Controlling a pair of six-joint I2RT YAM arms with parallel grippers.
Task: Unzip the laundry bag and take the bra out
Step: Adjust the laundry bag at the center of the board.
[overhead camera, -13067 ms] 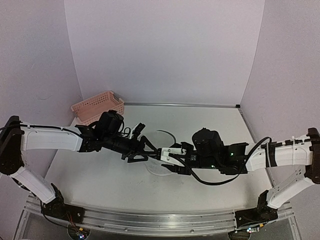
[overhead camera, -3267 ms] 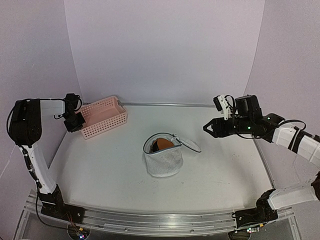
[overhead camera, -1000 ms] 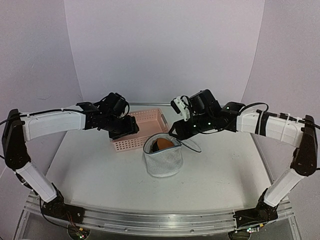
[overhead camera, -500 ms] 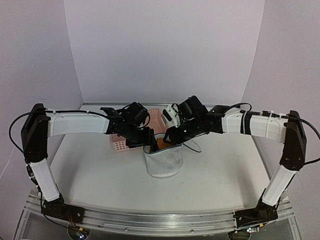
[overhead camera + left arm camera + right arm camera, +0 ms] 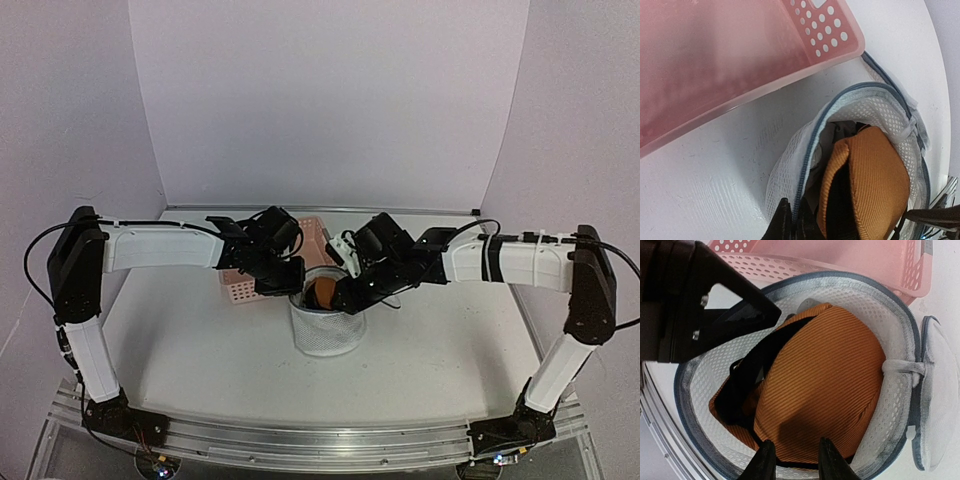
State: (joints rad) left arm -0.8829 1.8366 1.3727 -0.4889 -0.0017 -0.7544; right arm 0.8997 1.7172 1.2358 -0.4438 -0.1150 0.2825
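Observation:
The white mesh laundry bag (image 5: 325,332) stands upright at the table's middle, unzipped, its round lid (image 5: 939,400) folded out to the side. An orange ribbed bra (image 5: 825,375) with black straps fills its mouth and also shows as the bra (image 5: 875,185) in the left wrist view. My left gripper (image 5: 792,221) is shut on the bag's grey zip rim (image 5: 812,145) at the bag's left side. My right gripper (image 5: 796,460) hangs just over the bra inside the mouth, its fingers apart and nothing pinched between them. From above, both the left gripper (image 5: 296,290) and the right gripper (image 5: 343,300) meet at the bag's top.
A pink plastic lattice basket (image 5: 238,284) sits right behind the bag, close to its rim; it fills the upper left of the left wrist view. Both arms reach in over the table's centre. Side walls enclose the table.
The left gripper has come in from the basket to the bag and closed on its rim. The right gripper has dropped into the bag's mouth over the bra, its jaws narrowing.

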